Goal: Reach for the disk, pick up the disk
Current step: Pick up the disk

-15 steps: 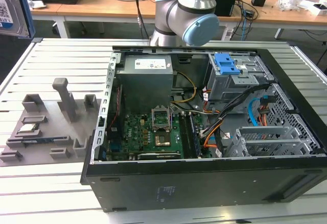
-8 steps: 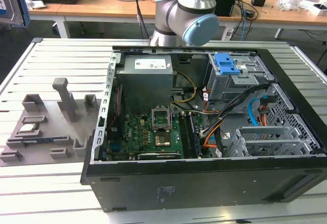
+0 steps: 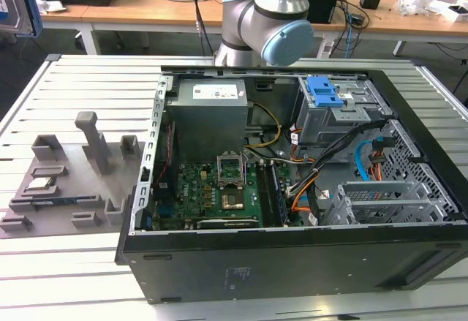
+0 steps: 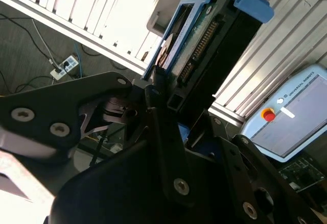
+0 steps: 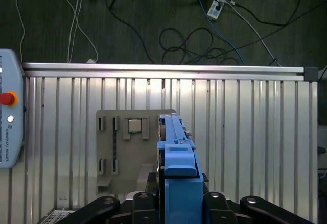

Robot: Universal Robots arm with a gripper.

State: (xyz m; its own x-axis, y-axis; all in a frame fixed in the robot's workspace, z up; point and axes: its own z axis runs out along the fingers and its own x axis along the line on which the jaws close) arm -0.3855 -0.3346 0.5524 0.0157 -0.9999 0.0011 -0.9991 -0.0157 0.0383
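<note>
The disk (image 4: 204, 40), a hard drive in a bright blue bracket, is being clamped at one end between the closed fingers (image 4: 161, 132) of the gripper (image 4: 171, 99). In the first wrist view it is hanging edge-on over a grey fixture tray (image 5: 110, 152) carrying a small square chip (image 5: 134, 126), on a slatted metal table (image 5: 245, 132).

One disk (image 5: 176, 163); one computer case (image 3: 292, 266); one processor chip (image 5: 134, 126); one fixture tray (image 3: 66, 189).
</note>
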